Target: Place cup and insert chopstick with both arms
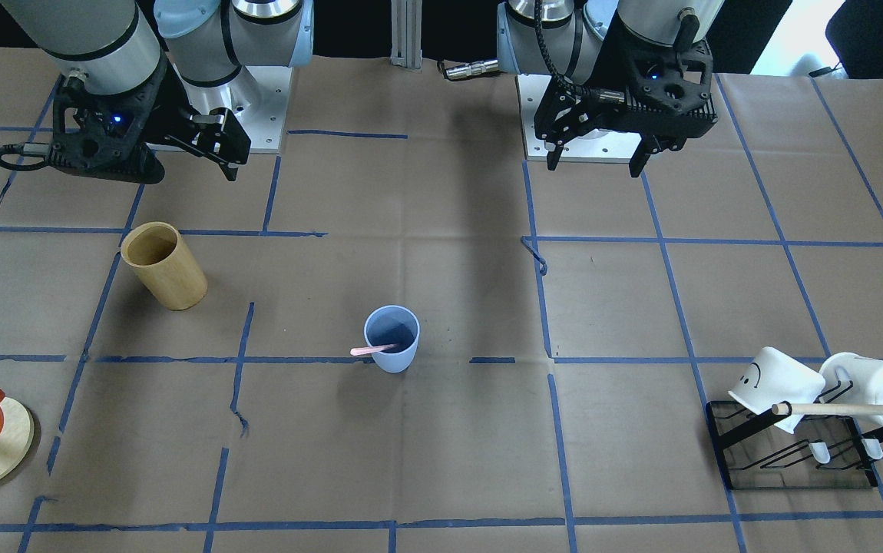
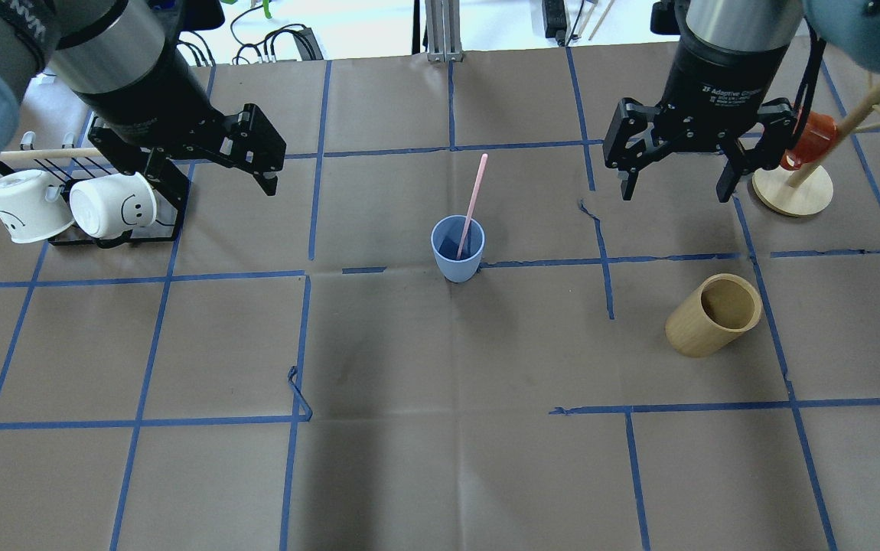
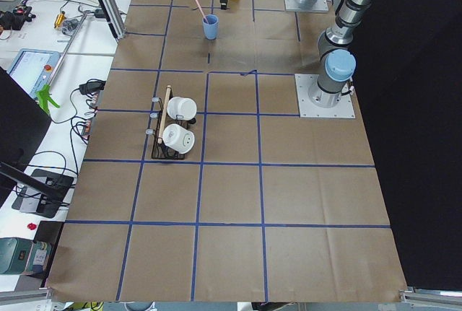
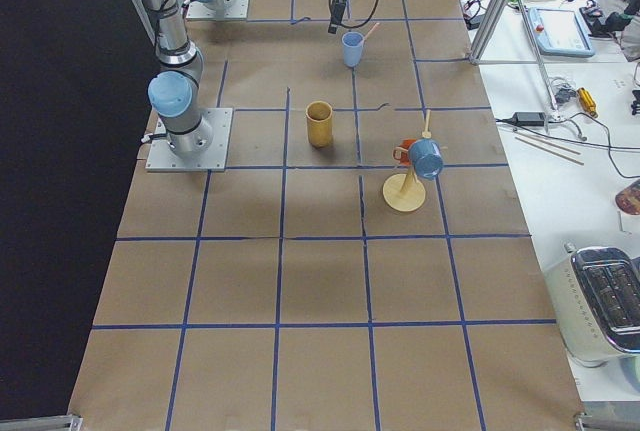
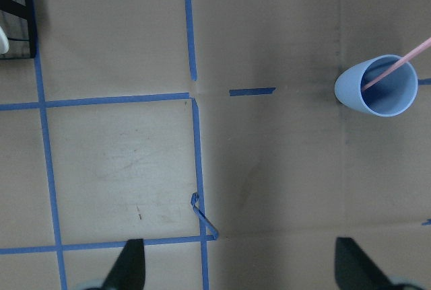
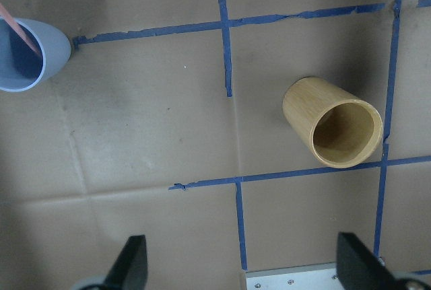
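Note:
The light-blue cup stands upright near the table's middle, also in the front view. The pale-pink chopstick stands inside it, leaning on the rim and sticking out well above it. My left gripper is open and empty, raised above the table to the cup's left. My right gripper is open and empty, raised to the cup's right. The left wrist view shows the cup with the stick at upper right. The right wrist view shows the cup at the upper left edge.
A tan wooden cylinder stands right of the cup, below my right gripper. A black rack with two white mugs and a long beige rod sits under my left arm. A round wooden stand with an orange mug stands at far right.

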Robot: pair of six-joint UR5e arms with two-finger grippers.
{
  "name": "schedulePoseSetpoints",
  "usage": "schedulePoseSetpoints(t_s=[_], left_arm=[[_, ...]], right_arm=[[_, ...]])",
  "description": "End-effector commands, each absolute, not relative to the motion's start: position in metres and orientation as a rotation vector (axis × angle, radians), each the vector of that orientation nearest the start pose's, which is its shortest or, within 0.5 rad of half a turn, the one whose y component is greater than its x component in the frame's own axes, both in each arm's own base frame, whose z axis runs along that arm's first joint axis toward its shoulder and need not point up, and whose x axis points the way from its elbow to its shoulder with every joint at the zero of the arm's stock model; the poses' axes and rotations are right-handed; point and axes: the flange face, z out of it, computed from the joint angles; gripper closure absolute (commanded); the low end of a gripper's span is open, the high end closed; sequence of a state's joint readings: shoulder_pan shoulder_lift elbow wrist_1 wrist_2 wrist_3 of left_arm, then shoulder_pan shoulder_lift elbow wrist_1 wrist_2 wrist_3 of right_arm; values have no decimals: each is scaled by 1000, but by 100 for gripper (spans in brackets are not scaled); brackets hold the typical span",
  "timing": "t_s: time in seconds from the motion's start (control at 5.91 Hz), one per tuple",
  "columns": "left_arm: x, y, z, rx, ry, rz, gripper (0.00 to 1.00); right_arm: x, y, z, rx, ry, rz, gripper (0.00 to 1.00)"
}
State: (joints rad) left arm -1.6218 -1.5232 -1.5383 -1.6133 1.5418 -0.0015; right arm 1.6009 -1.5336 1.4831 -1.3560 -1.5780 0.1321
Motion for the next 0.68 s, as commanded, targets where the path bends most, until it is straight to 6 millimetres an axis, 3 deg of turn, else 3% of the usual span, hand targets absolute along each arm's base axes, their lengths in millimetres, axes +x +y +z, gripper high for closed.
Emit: schedulePoseSetpoints(t_s=[0.0, 0.51], left_arm=[[-161, -467, 523, 81, 3170, -62, 2], [-161, -467, 523, 81, 3170, -59, 2]], right_arm=[[146, -483, 494, 171, 3150, 137, 0], [140, -485, 495, 183, 3146, 122, 0]])
